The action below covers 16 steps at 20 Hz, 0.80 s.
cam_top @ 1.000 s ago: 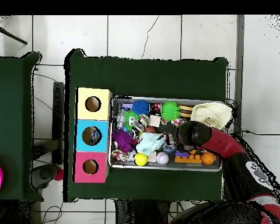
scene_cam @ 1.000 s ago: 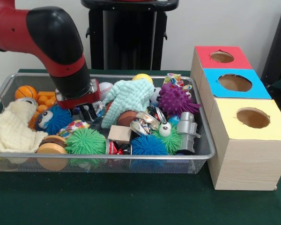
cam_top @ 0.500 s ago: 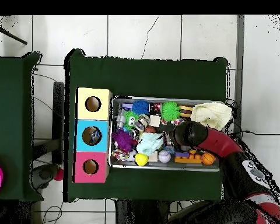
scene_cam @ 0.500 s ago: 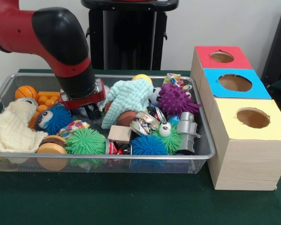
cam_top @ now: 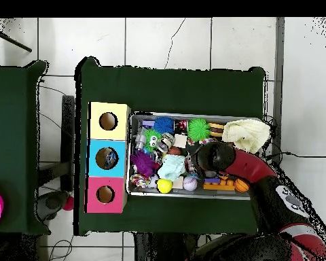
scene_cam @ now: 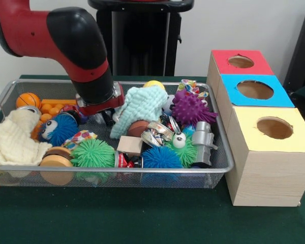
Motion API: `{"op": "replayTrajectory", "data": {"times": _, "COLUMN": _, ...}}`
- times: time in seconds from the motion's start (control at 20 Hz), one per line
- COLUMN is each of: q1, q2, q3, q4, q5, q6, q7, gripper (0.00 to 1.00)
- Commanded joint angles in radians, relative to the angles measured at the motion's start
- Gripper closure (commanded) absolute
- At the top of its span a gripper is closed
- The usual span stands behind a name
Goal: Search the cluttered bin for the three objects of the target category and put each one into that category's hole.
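Arm over wire bin [scene_cam: 221,157], mid-search
Gripper [scene_cam: 102,115] shifted toward mint cloth [scene_cam: 142,104] since a second ago; finger state cannot be told; nothing sorted yet

A table [scene_cam: 142,223] covered in dark green cloth is seen, and two things are set directly on it. A wire mesh bin [scene_cam: 221,152], filled with toys and cloths, is placed on one part of the cloth. Just beside it a row of three wooden boxes is lined up: a yellow-topped box [scene_cam: 267,152], a blue-topped box [scene_cam: 229,84] and a red-topped box [scene_cam: 218,58], each with a round hole cut in its top. In the overhead view the table [cam_top: 172,88] is seen standing on a pale tiled floor [cam_top: 159,41].
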Motion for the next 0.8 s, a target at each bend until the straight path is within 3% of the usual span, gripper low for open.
{"op": "replayTrajectory", "data": {"times": 0.05, "q1": 0.032, "q2": -0.013, "q3": 0.037, "q4": 0.066, "q5": 0.034, "q6": 0.168, "q7": 0.092, "gripper": 1.00}}
{"op": "replayTrajectory", "data": {"times": 0.2, "q1": 0.035, "q2": -0.012, "q3": 0.033, "q4": 0.059, "q5": 0.021, "q6": 0.164, "q7": 0.076, "gripper": 1.00}}
{"op": "replayTrajectory", "data": {"times": 0.25, "q1": 0.035, "q2": -0.013, "q3": 0.039, "q4": 0.055, "q5": 0.010, "q6": 0.157, "q7": 0.058, "gripper": 0.00}}
{"op": "replayTrajectory", "data": {"times": 0.45, "q1": 0.041, "q2": -0.010, "q3": 0.031, "q4": 0.038, "q5": -0.035, "q6": 0.123, "q7": 0.023, "gripper": 0.00}}
{"op": "replayTrajectory", "data": {"times": 0.8, "q1": 0.045, "q2": -0.015, "q3": 0.039, "q4": 0.026, "q5": -0.044, "q6": 0.138, "q7": 0.004, "gripper": 0.00}}
